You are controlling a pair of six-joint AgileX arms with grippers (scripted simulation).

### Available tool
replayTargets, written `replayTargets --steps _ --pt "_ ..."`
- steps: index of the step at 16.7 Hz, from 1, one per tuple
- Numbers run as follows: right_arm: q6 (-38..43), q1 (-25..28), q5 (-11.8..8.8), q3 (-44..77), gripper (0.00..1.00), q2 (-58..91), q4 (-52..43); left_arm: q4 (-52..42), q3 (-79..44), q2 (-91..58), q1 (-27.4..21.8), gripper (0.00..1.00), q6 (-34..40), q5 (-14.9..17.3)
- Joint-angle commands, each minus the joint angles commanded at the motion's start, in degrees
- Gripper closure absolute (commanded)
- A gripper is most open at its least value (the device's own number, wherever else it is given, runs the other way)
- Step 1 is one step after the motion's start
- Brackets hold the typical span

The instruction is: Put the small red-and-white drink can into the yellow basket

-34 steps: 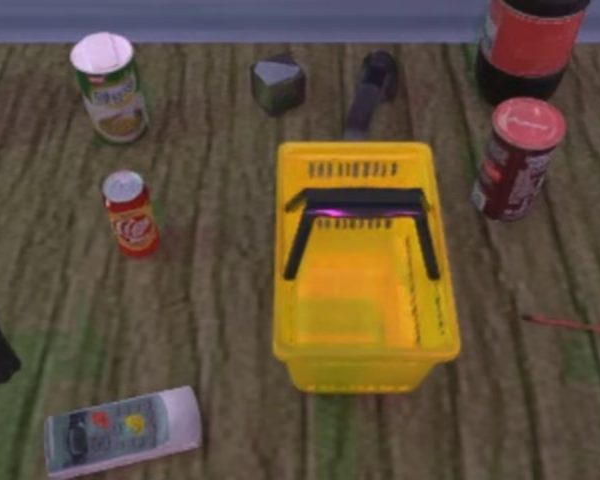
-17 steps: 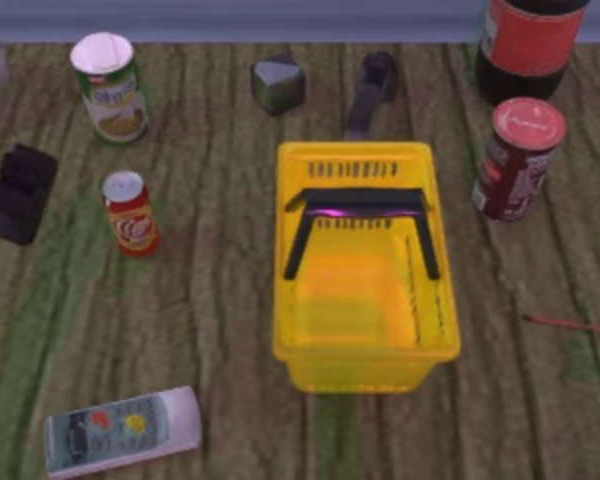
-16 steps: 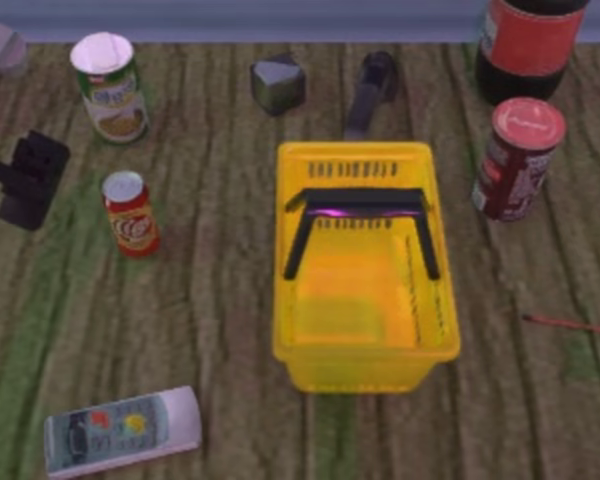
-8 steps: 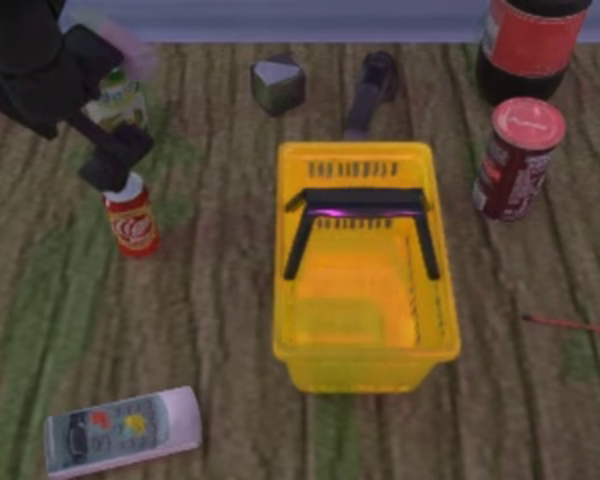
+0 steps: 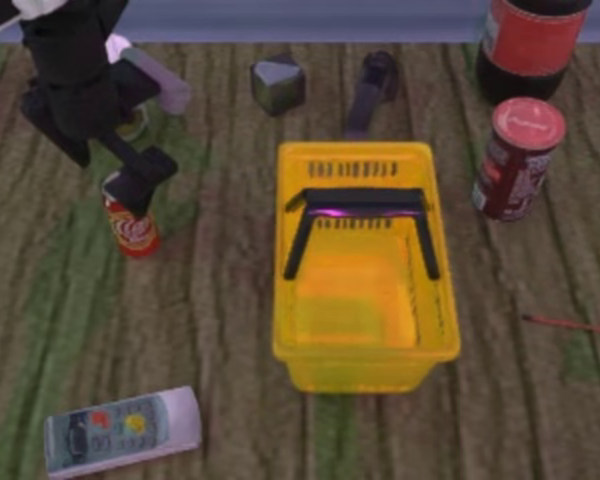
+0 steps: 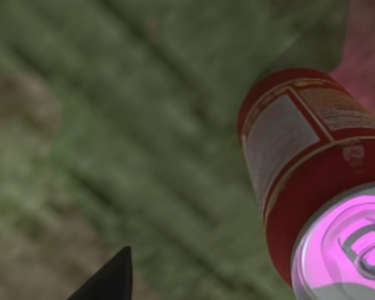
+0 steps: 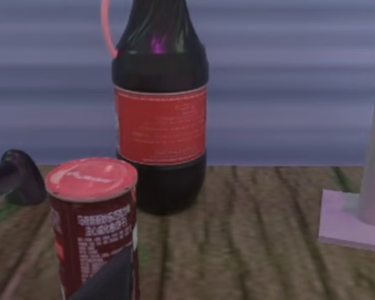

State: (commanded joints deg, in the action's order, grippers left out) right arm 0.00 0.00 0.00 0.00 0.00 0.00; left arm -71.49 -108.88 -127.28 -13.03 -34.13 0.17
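The left arm has swung in from the 9 o'clock edge of the table over the last couple of seconds. Two seconds back only a dark sliver of it showed at that edge; now the left gripper [image 5: 140, 180] hangs right over the small red-and-white drink can [image 5: 132, 228], its dark tip covering the can's top in the overhead shot. So I'd call the approach basically done, with the grab as the step in hand.

The can stands upright on the table [image 5: 220, 300], at about 9 o'clock from the yellow basket [image 5: 364, 355] and well apart from it. It hasn't budged while the arm came in. The basket sits mid-table, looks empty, and its black handles [image 5: 360, 205] are folded across the 12 o'clock half of its opening.

In the left wrist view the can [image 6: 300, 162] fills one side of the shot with its silver top [image 6: 356, 244] close to the camera, and one dark fingertip [image 6: 109, 281] pokes in well off to the side, not touching. The other finger isn't visible. My read is the jaws are spread with nothing in them, straddling the can or about to.

The arm hides most of the green-and-white can [image 5: 130, 120], which stands just past the red one toward 12 o'clock, so there isn't much room there. The right arm doesn't show overhead; its wrist camera just looks at the dark-red canister [image 7: 94, 225] and a dark bottle [image 7: 160, 106].
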Motion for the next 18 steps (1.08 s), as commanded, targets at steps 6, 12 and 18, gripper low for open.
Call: replayTargets --steps 6,12,18 --pt "0.0 0.0 0.0 0.0 0.0 0.0 0.0 2.4 2.1 -0.4 0.1 0.0 -0.1 0.0" --pt "0.0 0.0 0.0 0.0 0.0 0.0 0.0 10.1 8.0 -2.1 0.1 0.0 -0.1 0.0" --pt "0.0 0.0 0.0 0.0 0.0 0.0 0.0 10.1 8.0 -2.1 0.1 0.23 -0.1 0.0"
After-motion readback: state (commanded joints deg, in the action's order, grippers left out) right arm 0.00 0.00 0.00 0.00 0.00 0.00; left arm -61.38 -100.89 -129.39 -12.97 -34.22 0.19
